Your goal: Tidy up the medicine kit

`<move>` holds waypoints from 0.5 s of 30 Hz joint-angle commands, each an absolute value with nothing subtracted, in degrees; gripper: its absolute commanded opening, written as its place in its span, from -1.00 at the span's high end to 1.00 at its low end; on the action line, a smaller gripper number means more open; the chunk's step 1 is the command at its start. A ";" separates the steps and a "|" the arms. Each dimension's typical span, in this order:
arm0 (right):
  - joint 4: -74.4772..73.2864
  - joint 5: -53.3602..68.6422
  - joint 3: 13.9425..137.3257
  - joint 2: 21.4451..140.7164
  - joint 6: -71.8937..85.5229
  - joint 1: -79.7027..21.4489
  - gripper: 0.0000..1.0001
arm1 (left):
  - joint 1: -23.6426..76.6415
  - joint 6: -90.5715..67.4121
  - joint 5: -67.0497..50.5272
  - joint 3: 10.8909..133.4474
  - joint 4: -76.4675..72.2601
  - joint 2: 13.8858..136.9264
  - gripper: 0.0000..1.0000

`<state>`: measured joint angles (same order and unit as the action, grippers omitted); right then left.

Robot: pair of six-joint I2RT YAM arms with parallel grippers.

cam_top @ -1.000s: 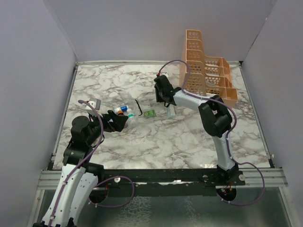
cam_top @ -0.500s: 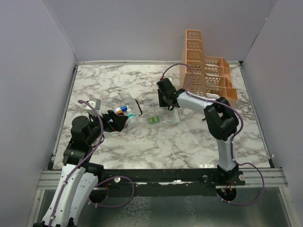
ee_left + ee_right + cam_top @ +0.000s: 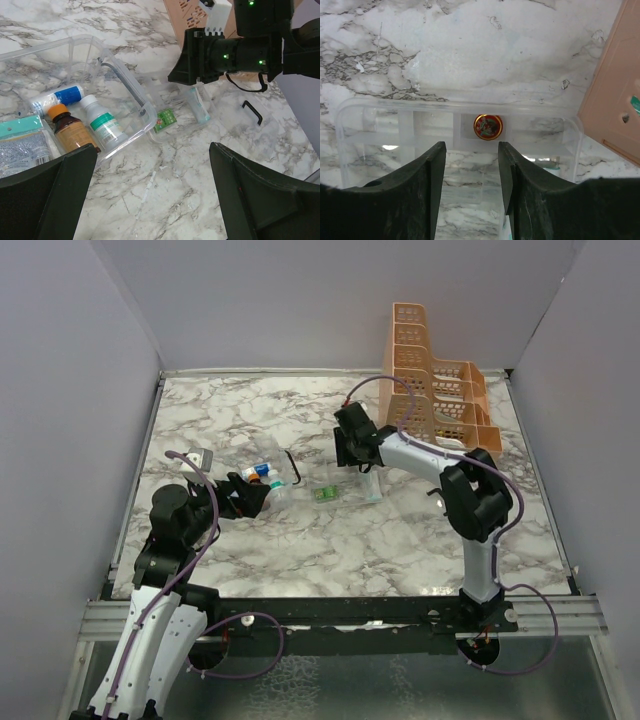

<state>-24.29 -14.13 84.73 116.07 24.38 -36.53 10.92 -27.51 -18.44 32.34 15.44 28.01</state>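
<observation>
**Kit open: base at left, divided tray under the right claw**

**Top:** The kit (image 3: 272,480) base sits left of centre on the table (image 3: 400,540). It is just ahead of the left gripper (image 3: 252,496), which partly hides it, so I can't tell its long axis here. The black handle (image 3: 294,468) is on the side facing table centre and runs near-to-far. The tray (image 3: 358,490) lies flat to the right of the base, apart from it, with its long axis left-right across the table. A green packet (image 3: 321,494) lies in the tray, at its left end. The right gripper (image 3: 352,462) points down at the tray's far edge. The orange rack (image 3: 435,395) stands far right, behind it.

**Left wrist:** The left claw is wide and empty, above the marble near the base. The base is open side up and cropped at the left edge of the view. Inside it, a brown bottle (image 3: 72,132), a white bottle (image 3: 102,124) and a blue-white tube (image 3: 57,97) all lie down. A teal-edged pouch (image 3: 20,135) is at far left. The handle runs along the wall nearest the tray. A black clip (image 3: 252,112) lies beyond the tray's far end.

**Right wrist:** The fingers (image 3: 415,195) are partly apart with nothing visibly pinched, and the tray shows through the gap. The tray's long axis runs straight across the view. A small red-gold disc (image 3: 488,126) sits mid-tray, by the far long edge. A rack corner is close to the tray's right end; I can't tell if they touch.
</observation>
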 commanded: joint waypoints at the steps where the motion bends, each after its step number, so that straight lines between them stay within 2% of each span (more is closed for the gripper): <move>1: -22.90 -11.87 82.33 108.40 25.14 -36.55 0.07 | 10.56 -26.88 -19.11 32.64 14.29 28.45 -0.98; 7: -22.61 -11.61 77.36 101.11 25.29 -36.56 0.07 | 10.61 -26.01 -21.22 33.75 12.85 29.20 -0.98; 12: -20.72 -10.38 67.77 92.26 26.81 -36.56 0.10 | 10.63 -23.79 -27.86 37.72 9.89 33.18 -0.98; 15: -19.73 -9.16 60.59 86.36 29.40 -36.56 0.12 | 10.63 -24.55 -30.25 41.55 5.57 37.61 -0.85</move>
